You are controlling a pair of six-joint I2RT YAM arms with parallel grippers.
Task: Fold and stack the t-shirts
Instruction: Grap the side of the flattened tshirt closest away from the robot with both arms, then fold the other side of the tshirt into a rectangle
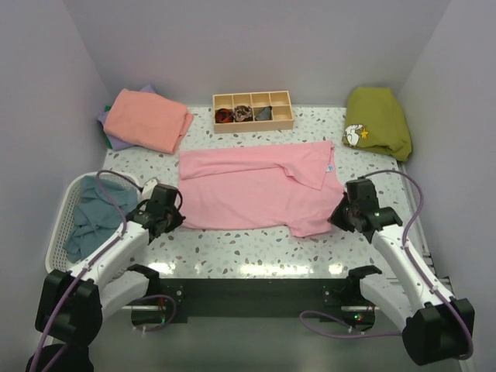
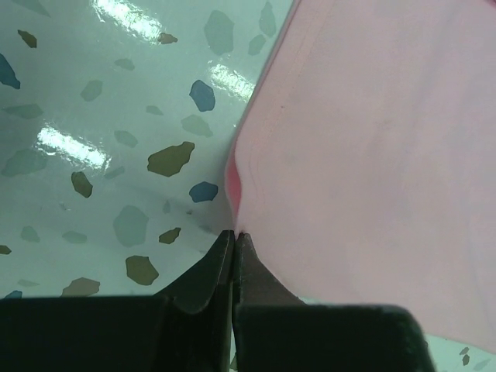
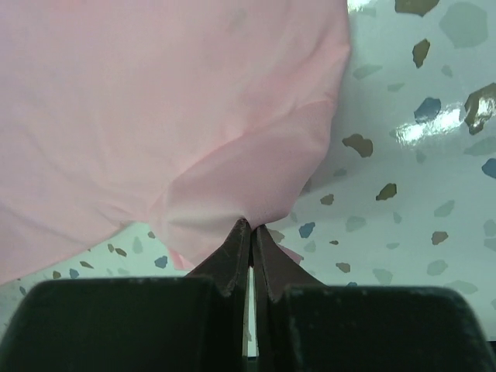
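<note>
The left jaws are pressed together with no gap showing. In the left wrist view their tips meet the edge of the light pink t-shirt (image 2: 372,155) where the hem puckers into a darker fold. They seem to pinch that hem, though the bite itself is too small to see clearly. The right jaws are closed to a hairline slit, and cloth gathers into creases that run straight to their tips, so they grip a corner of the same shirt.

From the top, the light pink t-shirt (image 1: 256,190) lies partly folded on the speckled desk (image 1: 232,248) between the 2 arms. The left jaws sit at its near-left corner and the right jaws at its near-right edge.

Only the top view shows the rest. A folded salmon-coral t-shirt (image 1: 147,118) lies on a lavender t-shirt (image 1: 112,141) at the far left. A white basket (image 1: 63,203) holds teal-blue t-shirts (image 1: 93,217) beside the left arm. A compartmented wooden tray (image 1: 253,111) sits at the far middle, and an olive garment (image 1: 378,120) at the far right.
</note>
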